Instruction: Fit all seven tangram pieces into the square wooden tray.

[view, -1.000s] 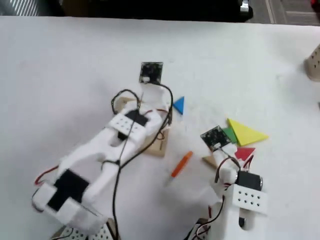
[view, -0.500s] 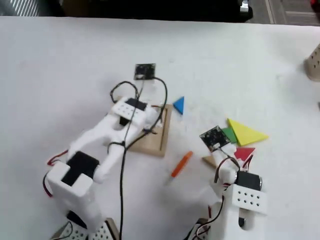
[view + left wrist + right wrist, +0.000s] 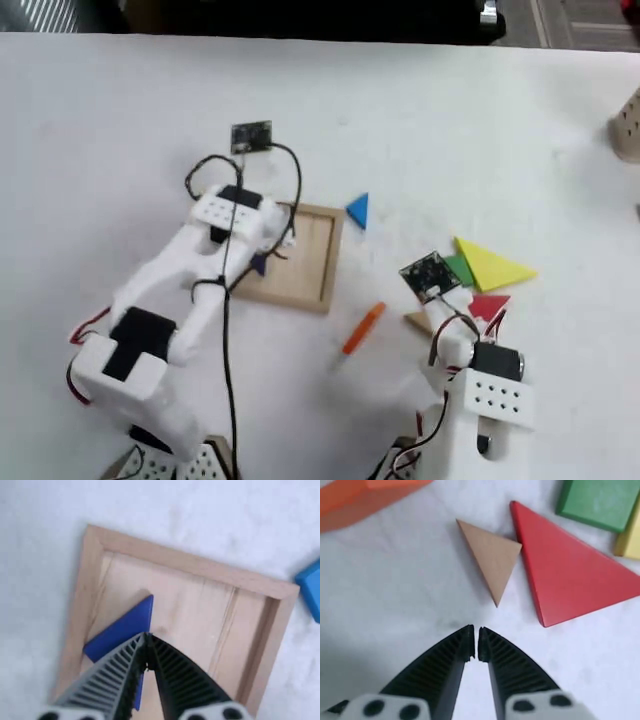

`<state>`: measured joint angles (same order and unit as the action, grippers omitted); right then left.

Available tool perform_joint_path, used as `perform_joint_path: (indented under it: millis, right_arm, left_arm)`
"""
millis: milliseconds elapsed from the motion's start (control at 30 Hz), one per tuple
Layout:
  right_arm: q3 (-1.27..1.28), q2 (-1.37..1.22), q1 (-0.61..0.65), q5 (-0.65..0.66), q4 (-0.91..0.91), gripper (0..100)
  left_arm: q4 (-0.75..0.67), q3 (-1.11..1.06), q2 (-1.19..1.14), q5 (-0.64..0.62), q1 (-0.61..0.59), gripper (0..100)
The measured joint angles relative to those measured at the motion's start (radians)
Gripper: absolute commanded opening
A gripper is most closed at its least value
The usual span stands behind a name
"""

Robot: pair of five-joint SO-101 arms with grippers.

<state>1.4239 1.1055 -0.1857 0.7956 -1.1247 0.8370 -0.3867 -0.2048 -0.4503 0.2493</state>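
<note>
white table (image 3: 120,110), beige perforated object (image 3: 627,127)

I look down on a white table (image 3: 120,100) that takes up nearly all of my overhead feed. Its surface is matte and evenly lit, with only soft shadows. Past its far edge runs a dark band (image 3: 300,18), too murky for me to make out. At the far left corner sits a pale striped patch (image 3: 40,14), possibly blinds. At the far right I see grey floor (image 3: 590,20) crossed by thin lines. A beige perforated object (image 3: 627,128) pokes in at the table's right edge.
</note>
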Motion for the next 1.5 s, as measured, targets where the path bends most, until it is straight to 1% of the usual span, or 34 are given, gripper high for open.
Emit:
perform_joint_path:
  millis: [233,433,533,600,667,733,800,1000,1100,1267,1433,1500]
  right_arm:
    - [0.000,0.000,0.000,0.000,0.000,1.8]
    - [0.000,0.000,0.000,0.000,0.000,1.8]
    - [0.000,0.000,0.000,0.000,0.000,1.8]
    - [0.000,0.000,0.000,0.000,0.000,1.8]
    - [0.000,0.000,0.000,0.000,0.000,1.8]
    - [0.000,0.000,0.000,0.000,0.000,1.8]
    - [0.000,0.000,0.000,0.000,0.000,1.8]
    - [0.000,0.000,0.000,0.000,0.000,1.8]
    - [0.000,0.000,0.000,0.000,0.000,1.8]
    - [0.000,0.000,0.000,0.000,0.003,1.8]
    - [0.000,0.000,0.000,0.000,0.012,1.8]
    - [0.000,0.000,0.000,0.000,0.012,1.8]
  left_arm:
    - [-0.204,-0.089,0.006,0.000,-0.078,2]
    - [-0.222,-0.092,0.006,0.000,-0.081,2]
    - [-0.226,-0.092,0.006,0.000,-0.104,2]
    - [-0.226,-0.094,0.006,0.032,-0.124,2]
    - [-0.226,-0.101,0.006,0.103,-0.135,2]
    - [-0.207,-0.101,0.006,0.172,-0.135,2]
    - [-0.155,-0.098,0.008,0.233,-0.135,2]
    - [-0.018,-0.087,0.008,0.308,-0.133,2]
    - [0.029,-0.084,0.008,0.331,-0.133,2]
    - [0.049,-0.081,0.038,0.339,-0.135,2]
    - [0.049,-0.081,0.137,0.338,-0.132,2]
    - [0.026,-0.084,0.164,0.338,-0.114,2]
